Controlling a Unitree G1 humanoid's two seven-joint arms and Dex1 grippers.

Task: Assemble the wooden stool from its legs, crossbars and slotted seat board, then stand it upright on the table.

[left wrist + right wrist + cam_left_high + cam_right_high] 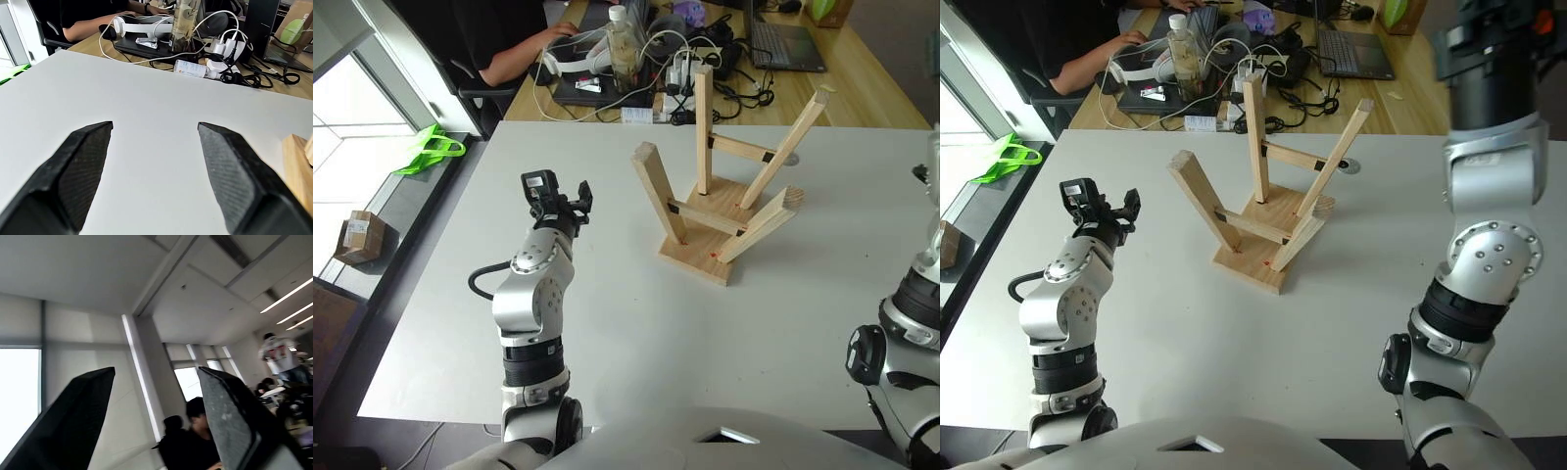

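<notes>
The wooden stool stands upside down in the middle of the white table. Its seat board lies flat on the table, with the legs pointing up and splayed and the crossbars joining them. My left gripper hovers low over the table to the left of the stool, open and empty, a hand's width from the nearest leg. In the left wrist view the open fingers frame bare table, and the stool's seat board sits at the edge. My right arm is raised high at the right, its gripper open and pointing at the ceiling.
Behind the white table is a wooden desk with a bottle, headphones, tangled cables and a laptop. A person's arm rests there. A green bag lies on the window ledge to the left.
</notes>
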